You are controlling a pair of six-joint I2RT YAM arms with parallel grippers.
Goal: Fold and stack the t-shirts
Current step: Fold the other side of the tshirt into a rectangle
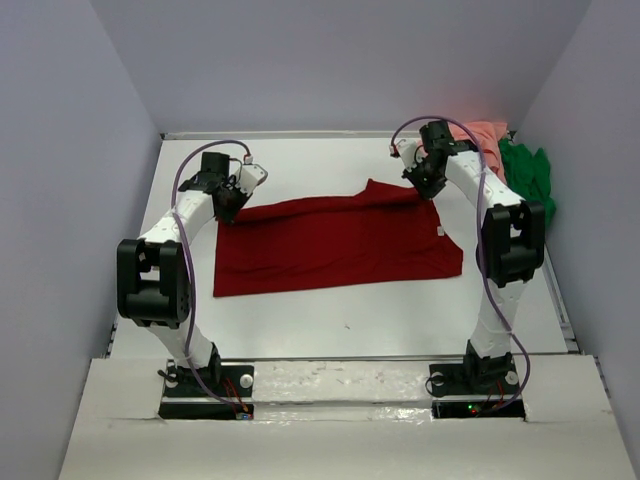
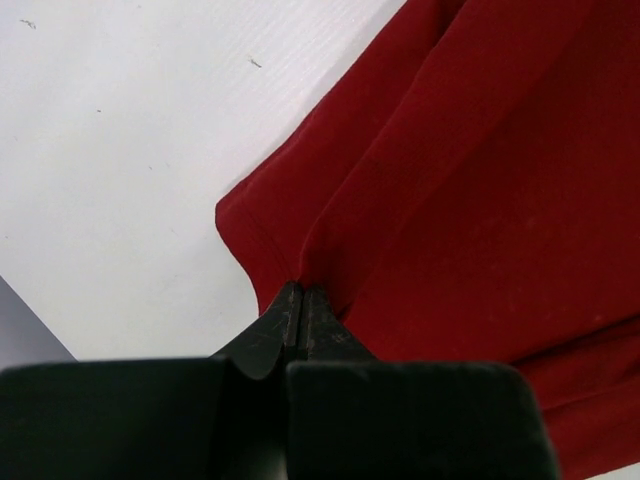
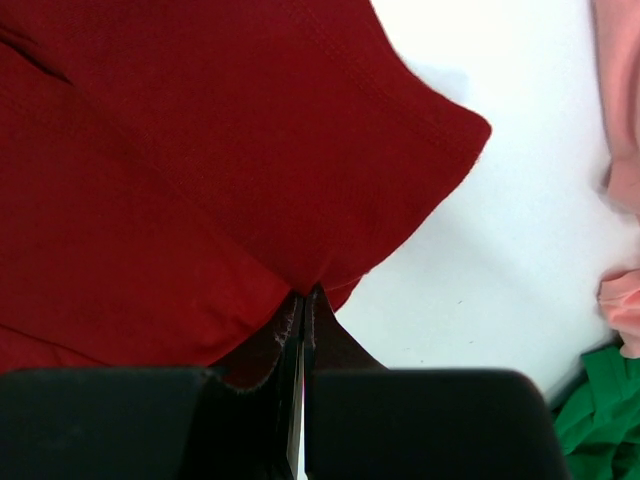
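The white table [image 1: 330, 320] fills the overhead view, walled on three sides. The dark red t-shirt [image 1: 335, 245] lies spread across its middle, the widest cloth there, its long edge running from 9 to 3 o'clock; the far edge is doubled over into a fold. At about 2 o'clock from it, in the table's far corner, the bright green t-shirt [image 1: 530, 175] sits crumpled against the wall, and the salmon pink t-shirt [image 1: 488, 140] is bunched just beside it on the 11 o'clock side, the two touching.

The left gripper [image 1: 232, 205] is at the red shirt's 10 o'clock corner, jaws pinched tight on a ridge of red cloth. The right gripper [image 1: 425, 185] is at the 1 o'clock corner, jaws likewise clamped on the red hem.
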